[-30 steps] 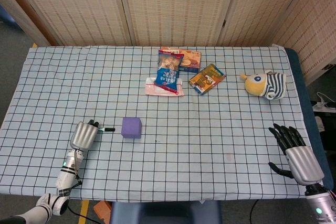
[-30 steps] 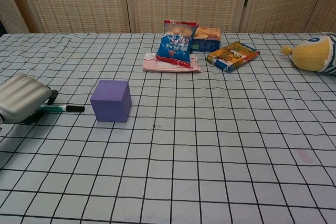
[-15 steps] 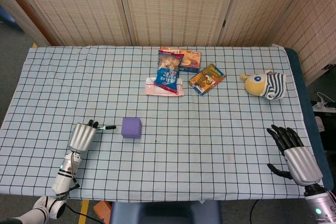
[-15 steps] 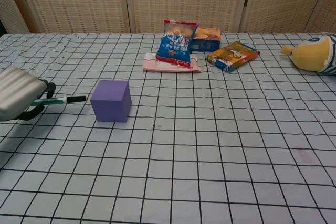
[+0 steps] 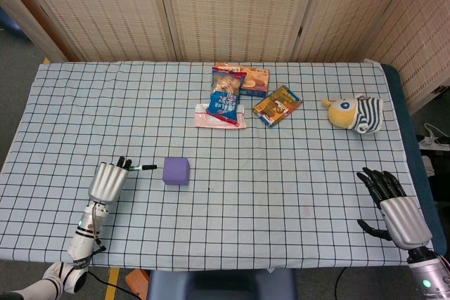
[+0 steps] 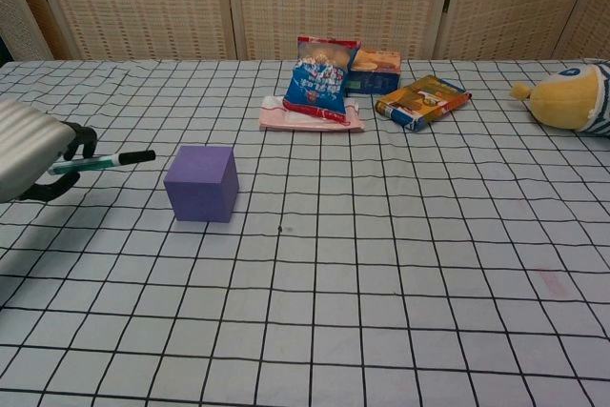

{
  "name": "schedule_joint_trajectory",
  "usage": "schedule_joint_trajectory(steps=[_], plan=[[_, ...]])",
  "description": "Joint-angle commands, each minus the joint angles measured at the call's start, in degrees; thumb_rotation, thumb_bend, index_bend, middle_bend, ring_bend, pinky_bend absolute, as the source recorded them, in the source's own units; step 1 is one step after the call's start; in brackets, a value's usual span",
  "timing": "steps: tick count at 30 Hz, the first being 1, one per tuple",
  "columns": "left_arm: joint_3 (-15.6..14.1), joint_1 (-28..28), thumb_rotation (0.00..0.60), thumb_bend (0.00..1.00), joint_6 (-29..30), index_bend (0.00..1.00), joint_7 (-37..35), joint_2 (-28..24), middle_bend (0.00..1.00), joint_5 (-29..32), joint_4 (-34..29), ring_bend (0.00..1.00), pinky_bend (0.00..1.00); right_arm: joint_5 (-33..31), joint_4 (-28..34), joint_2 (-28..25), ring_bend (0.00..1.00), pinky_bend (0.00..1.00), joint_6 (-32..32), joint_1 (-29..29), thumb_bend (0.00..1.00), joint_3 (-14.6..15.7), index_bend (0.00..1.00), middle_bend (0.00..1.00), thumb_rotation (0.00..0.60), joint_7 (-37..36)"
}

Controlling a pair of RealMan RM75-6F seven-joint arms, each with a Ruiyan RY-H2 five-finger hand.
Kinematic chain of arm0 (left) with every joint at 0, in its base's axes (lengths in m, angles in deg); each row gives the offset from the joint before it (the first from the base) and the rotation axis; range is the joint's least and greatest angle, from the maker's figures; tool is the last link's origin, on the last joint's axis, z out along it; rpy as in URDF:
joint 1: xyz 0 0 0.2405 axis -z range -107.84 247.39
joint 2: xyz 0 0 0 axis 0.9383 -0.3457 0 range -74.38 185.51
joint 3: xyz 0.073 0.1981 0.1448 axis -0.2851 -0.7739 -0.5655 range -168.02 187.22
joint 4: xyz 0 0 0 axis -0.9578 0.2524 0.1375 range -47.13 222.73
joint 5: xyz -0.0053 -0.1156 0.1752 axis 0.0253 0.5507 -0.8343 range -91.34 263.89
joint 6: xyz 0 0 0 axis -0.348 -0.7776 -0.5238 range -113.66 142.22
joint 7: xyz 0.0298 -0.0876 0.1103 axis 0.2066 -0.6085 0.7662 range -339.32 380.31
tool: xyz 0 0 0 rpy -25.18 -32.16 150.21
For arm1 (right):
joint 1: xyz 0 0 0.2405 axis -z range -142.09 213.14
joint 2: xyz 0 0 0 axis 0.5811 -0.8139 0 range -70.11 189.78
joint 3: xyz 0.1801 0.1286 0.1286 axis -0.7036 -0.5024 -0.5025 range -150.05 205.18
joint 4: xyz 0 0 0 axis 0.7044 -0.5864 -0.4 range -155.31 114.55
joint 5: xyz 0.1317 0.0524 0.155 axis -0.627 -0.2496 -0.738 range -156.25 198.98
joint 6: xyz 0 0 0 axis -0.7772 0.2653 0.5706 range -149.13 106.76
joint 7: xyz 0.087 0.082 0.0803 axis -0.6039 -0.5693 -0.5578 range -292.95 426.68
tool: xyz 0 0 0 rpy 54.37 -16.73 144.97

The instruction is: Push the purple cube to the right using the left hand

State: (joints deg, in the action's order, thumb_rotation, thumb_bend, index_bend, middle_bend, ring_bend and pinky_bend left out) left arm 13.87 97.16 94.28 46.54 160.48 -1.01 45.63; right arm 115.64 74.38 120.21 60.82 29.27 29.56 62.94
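The purple cube (image 5: 176,171) (image 6: 201,183) sits on the checked tablecloth, left of the middle. My left hand (image 5: 109,180) (image 6: 29,159) hovers to the cube's left, a short gap away, and does not touch it. Its fingers hold a green marker pen (image 5: 143,168) (image 6: 103,161) whose black tip points toward the cube. My right hand (image 5: 394,205) is at the table's front right corner, fingers spread and holding nothing; the chest view does not show it.
Behind the cube, at the back middle, lie a blue snack bag (image 5: 226,96), a pink packet (image 5: 219,119), an orange box (image 5: 252,81) and a yellow-orange packet (image 5: 277,105). A yellow plush toy (image 5: 355,113) lies at the back right. The table's left edge is near my left hand.
My left hand has risen and drawn slightly left, carrying the marker pen up off the cloth with it. The cube and the right hand have not moved.
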Motion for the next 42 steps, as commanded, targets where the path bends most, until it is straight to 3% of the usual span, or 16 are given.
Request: schedule_joint_trajectory(steps=[1, 12, 23, 42], plan=[[-0.35, 1.13, 0.600, 0.66, -1.56, 0.81, 2.85, -0.07, 0.81, -0.54, -0.18, 1.00, 1.00, 0.25, -0.09, -0.33, 0.00, 0.00, 0.19, 0.02, 0.11, 0.09, 0.00, 0.00, 0.600, -0.72], [-1.58, 3.06, 0.600, 0.66, -2.72, 0.81, 2.12, 1.98, 0.82, -2.50, 3.63, 1.00, 1.00, -0.08, -0.06, -0.67, 0.00, 0.00, 0.16, 0.07, 0.11, 0.04, 0.00, 0.00, 0.600, -1.07], [-0.67, 5.74, 0.600, 0.66, -4.82, 0.81, 2.90, 4.23, 0.82, -2.38, 3.61, 1.00, 1.00, -0.51, -0.02, -0.91, 0.00, 0.00, -0.16, -0.08, 0.10, -0.12, 0.00, 0.00, 0.600, -1.54], [-0.02, 10.85, 0.600, 0.66, -7.99, 0.81, 11.18, 6.75, 0.82, -3.46, -1.45, 1.00, 1.00, -0.72, -0.14, -2.18, 0.00, 0.00, 0.03, -0.07, 0.10, -0.26, 0.00, 0.00, 0.600, -4.51]])
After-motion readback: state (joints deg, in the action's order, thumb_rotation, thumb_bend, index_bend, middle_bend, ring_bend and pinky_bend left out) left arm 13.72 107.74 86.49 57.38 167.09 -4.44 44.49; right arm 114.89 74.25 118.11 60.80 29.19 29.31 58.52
